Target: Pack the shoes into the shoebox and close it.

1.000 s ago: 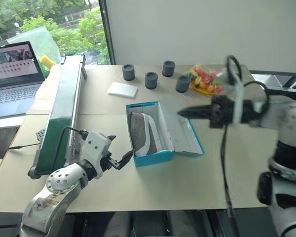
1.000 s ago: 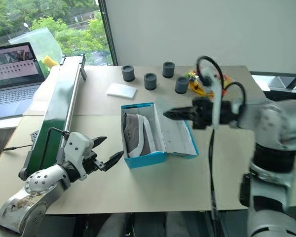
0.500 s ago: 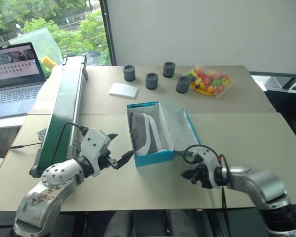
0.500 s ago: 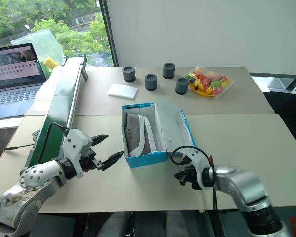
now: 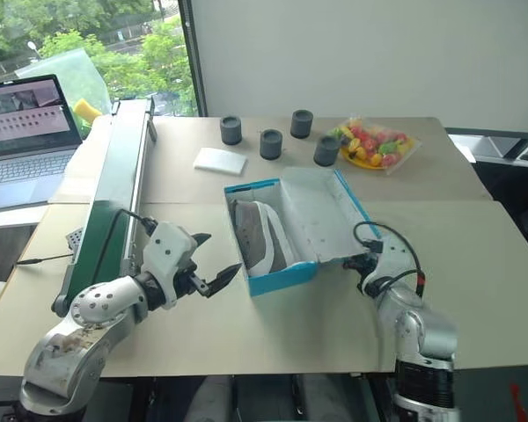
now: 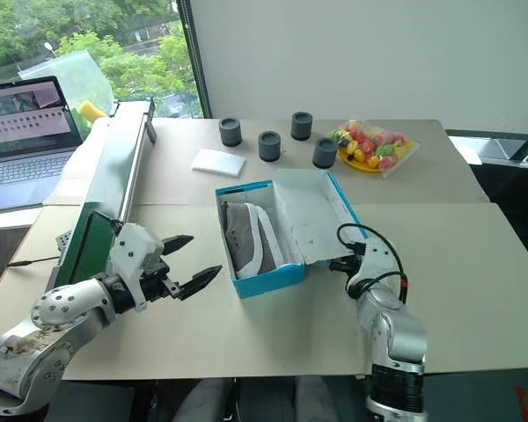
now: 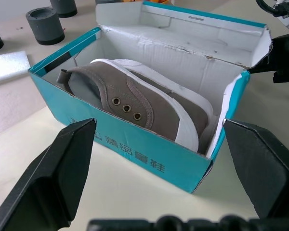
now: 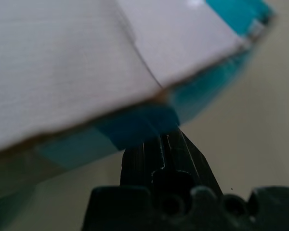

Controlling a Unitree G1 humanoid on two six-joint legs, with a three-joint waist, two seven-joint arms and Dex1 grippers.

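I counted one bright blue cardboard shoebox (image 5: 282,230), white inside, standing open near the middle of the pale tabletop (image 5: 475,255). Its hinged lid (image 5: 321,214) was tilted up off the table on the right side. Inside it I could make out one grey-brown canvas sneaker (image 7: 149,103) with a white rubber sole, three metal eyelets and a pale inside, lying on its side; whether a second shoe lay under it I could not tell. The near blue wall of the box carried a row of dark printed characters, which I could not read.

The right gripper (image 5: 363,262) had its black fingers pressed together, their tips under the front edge of the raised lid, touching the blue cardboard. The left gripper (image 5: 213,260) hung just beside the box's near left corner with its fingers spread wide apart, holding nothing and clear of the box.

Farther back on the table I counted four small dark grey cylindrical cups (image 5: 270,143), set in a loose arc, and one flat white rectangular pad (image 5: 219,159) just in front of the leftmost cup. To the right of the cups lay one clear plastic bag of colourful toy fruit (image 5: 375,144). Along the left side ran one long green conveyor belt (image 5: 114,189), and beyond it stood one open grey laptop (image 5: 22,132) with a lit screen.
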